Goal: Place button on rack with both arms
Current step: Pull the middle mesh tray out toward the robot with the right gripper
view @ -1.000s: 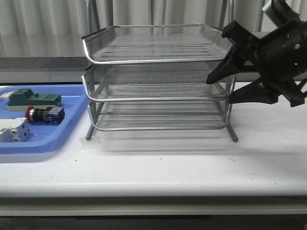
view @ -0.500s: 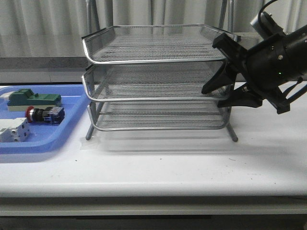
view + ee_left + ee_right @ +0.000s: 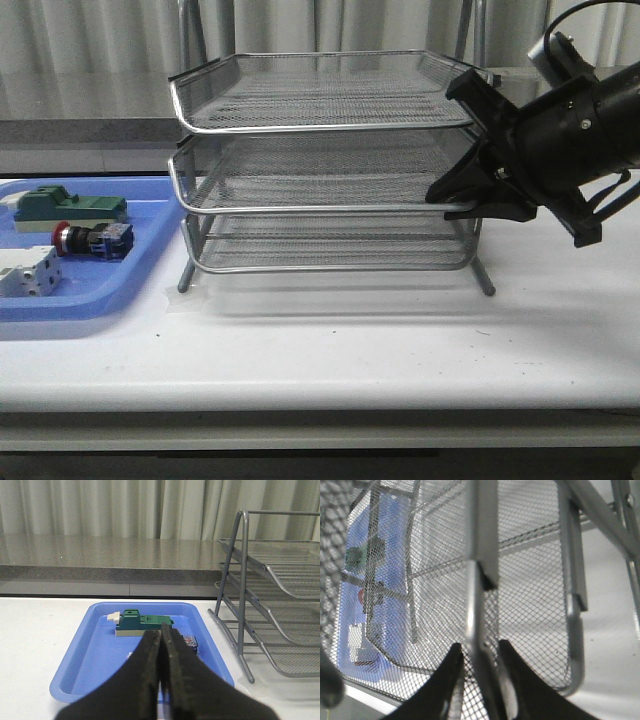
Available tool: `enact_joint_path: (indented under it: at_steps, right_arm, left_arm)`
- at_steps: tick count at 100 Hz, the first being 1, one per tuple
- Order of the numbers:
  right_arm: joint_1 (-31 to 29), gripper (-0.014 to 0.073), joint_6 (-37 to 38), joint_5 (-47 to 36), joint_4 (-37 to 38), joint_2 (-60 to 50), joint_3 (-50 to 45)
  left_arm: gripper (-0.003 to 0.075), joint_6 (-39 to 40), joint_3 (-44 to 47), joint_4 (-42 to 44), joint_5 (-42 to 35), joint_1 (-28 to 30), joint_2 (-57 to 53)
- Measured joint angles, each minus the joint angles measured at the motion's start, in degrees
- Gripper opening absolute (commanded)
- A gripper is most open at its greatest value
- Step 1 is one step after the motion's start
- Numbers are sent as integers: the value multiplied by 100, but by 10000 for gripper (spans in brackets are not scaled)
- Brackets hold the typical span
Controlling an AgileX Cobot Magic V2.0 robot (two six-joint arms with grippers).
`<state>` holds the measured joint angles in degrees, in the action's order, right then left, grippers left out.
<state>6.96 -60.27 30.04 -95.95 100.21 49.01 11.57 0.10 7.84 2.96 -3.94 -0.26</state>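
Note:
The button, red cap to the left, lies in the blue tray at the table's left. In the left wrist view only its blue rear block shows beside the fingers. The rack stands mid-table. My right gripper is at the right front corner of the rack's middle tray. In the right wrist view the right gripper has its jaws closed on either side of that tray's rim. My left gripper is shut and empty in front of the blue tray. It is out of the front view.
A green block and a white block also lie in the blue tray. The rack's legs stand on the white table. A grey ledge and curtains run behind. The rack's frame stands right of the blue tray.
My right gripper moved left and down onto the middle tray's right front rim, and its jaws closed from wide open. The button and the tray's other blocks have not moved.

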Motion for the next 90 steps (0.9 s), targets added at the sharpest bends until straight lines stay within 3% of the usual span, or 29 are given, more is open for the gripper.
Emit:
enact_joint_path:
  at_steps: [77, 90]
  right_arm:
    - [22, 17, -425, 207, -331, -2054, -2638]
    - [25, 103, -443, 117, -278, -2221, -2722]
  left_arm:
    - [-20, 0, 0, 0, 0, 0, 0]
    - [-20, 0, 0, 0, 0, 0, 0]
